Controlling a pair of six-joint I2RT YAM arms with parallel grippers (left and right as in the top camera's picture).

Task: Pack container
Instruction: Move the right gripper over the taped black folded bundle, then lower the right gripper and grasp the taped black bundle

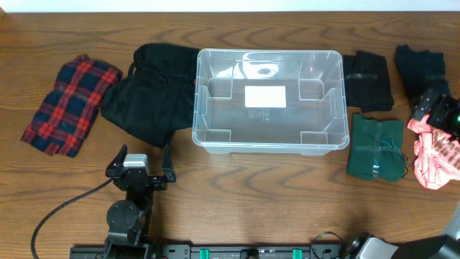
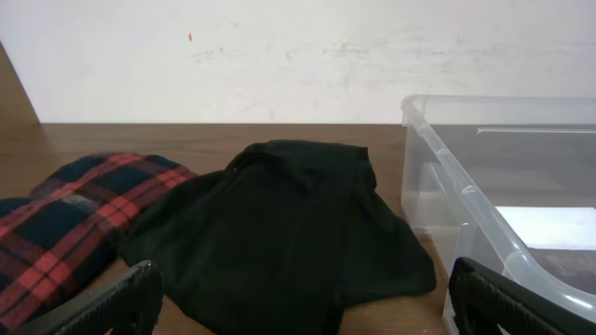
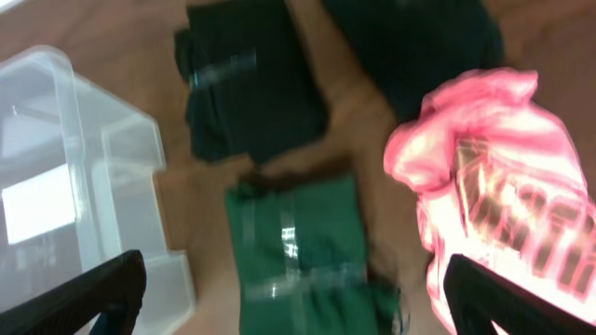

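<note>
Clear plastic and by far the biggest thing on the wooden table (image 1: 237, 208), the container (image 1: 267, 146) sits ahead and to the right of the left gripper (image 2: 305, 274) and off to the left of the right gripper (image 3: 296, 265). It stands upright with no lid and nothing lies in it; only a white label (image 1: 265, 96) shows on its floor.

Next in size, a crumpled black garment (image 1: 151, 93) lies straight ahead of the left gripper, just beside the container's left wall. A red-and-navy plaid garment (image 1: 70, 106) lies ahead and to the left of that gripper, beside the black one.

Below the right gripper, a folded dark green garment (image 3: 307, 223) shows between its fingers in the wrist view. A folded black garment (image 3: 251, 79) lies beyond the green one, another black piece (image 3: 410, 42) lies farther right, and a pink printed garment (image 3: 494, 186) lies to the gripper's right.

Both grippers stand fully spread and hold nothing. The left is raised near the table's front edge, and the right hovers over the right-hand garments.

By my judgement, packing has not begun: all six garments lie outside the container, and each one is left to lift in.
</note>
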